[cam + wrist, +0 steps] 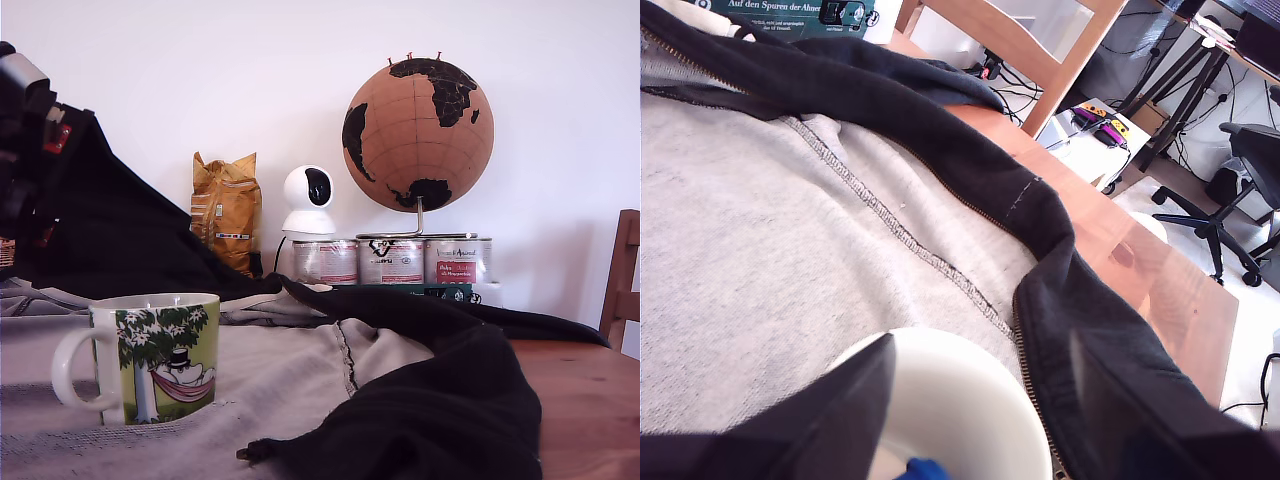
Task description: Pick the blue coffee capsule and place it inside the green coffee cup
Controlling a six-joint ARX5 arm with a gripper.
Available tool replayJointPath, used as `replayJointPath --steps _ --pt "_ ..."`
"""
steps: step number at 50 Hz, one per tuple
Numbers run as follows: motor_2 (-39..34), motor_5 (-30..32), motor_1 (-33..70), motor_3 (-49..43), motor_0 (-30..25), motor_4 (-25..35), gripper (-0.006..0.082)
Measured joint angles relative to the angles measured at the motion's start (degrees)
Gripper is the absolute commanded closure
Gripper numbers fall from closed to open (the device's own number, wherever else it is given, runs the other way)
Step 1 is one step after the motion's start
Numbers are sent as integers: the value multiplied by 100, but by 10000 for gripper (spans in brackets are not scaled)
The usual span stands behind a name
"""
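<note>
Mug [160,355] lower left of exterior frame on grey hoodie lining [300,390], tool [975,420] fingers spread above its rim, blue capsule [923,469] inside mug, tool released.

1. Green coffee cup [150,355]: white ceramic with white handle; lime-green print showing a white-trunked tree with green foliage and a black top-hatted figure in a pink striped hammock. White interior in the wrist view.
2. Blue coffee capsule [923,469]: blue, only a sliver visible inside the cup.
3. Hooded jacket [440,400]: black outer fabric, light grey lining, dark stitched seams.
4. Worktop [1160,290]: reddish-brown wood.
5. Globe [418,122]: cork-tan with black continents, fine grid lines.
6. Tins [390,260]: silver with white and red labels.
7. Bag [226,210]: mustard-yellow.
8. Camera [308,200]: white, black lens face.
9. Fingers [850,400]: black.
</note>
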Motion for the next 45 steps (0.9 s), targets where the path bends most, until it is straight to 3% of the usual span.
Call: replayJointPath --steps 8,19,29,45 --pt "24 -109 -481 -15 22 -503 303" --pt "328 -118 -1386 -57 205 -890 795" --pt "673 -83 -2302 -625 308 -1735 786" --pt "1604 597 -3390 -3211 697 -3193 786"
